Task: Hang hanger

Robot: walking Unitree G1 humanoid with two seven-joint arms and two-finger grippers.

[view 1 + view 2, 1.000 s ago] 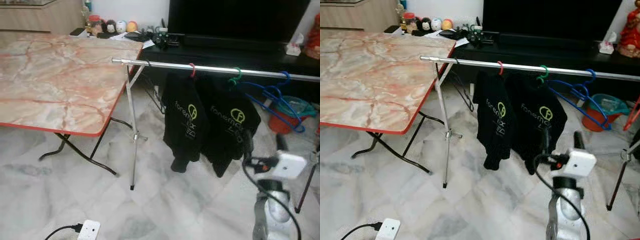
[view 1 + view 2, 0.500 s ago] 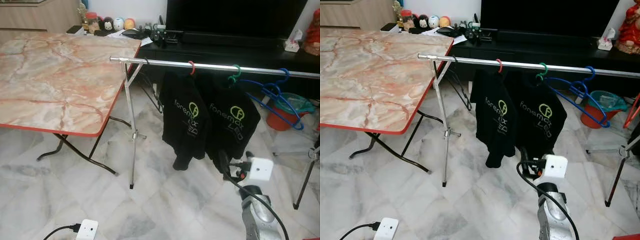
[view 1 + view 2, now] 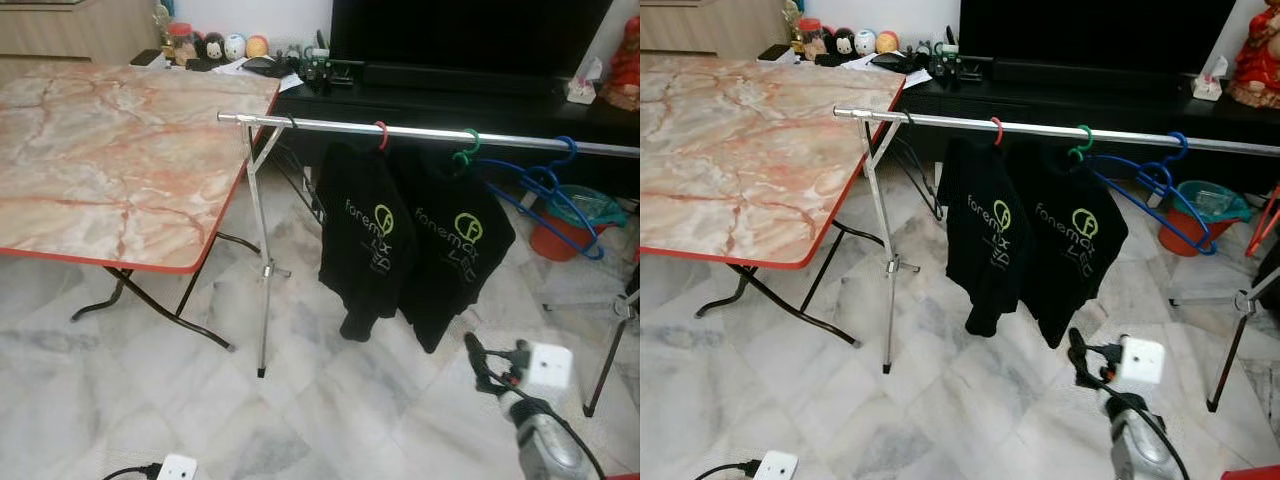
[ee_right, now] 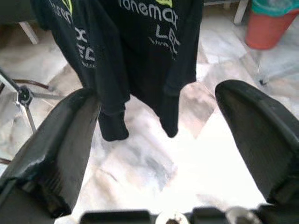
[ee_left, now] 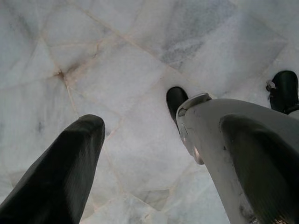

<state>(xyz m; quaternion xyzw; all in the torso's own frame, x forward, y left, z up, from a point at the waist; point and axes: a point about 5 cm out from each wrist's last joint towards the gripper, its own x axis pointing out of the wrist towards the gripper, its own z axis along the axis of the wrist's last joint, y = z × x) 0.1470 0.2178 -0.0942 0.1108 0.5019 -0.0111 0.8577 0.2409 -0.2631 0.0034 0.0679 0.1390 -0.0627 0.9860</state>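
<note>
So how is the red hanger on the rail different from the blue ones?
The red hanger carries a black shirt; the blue hangers hang bare. The red hanger shows just its hook above the shirt, while the blue hangers show their whole frames, slanting down toward the orange bucket. The red one is a single hanger nearer the table; the blue ones are bunched farther along. All hook over the same rail.

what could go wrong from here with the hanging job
1. The right gripper is open and holds no hanger, low in front of the two black shirts; reaching up, its fingers could snag a sleeve.
2. The rail rests on a thin stand leg; a bump might tip it.
3. The blue hangers hang tilted and tangled, so pulling one may drag another off.
</note>
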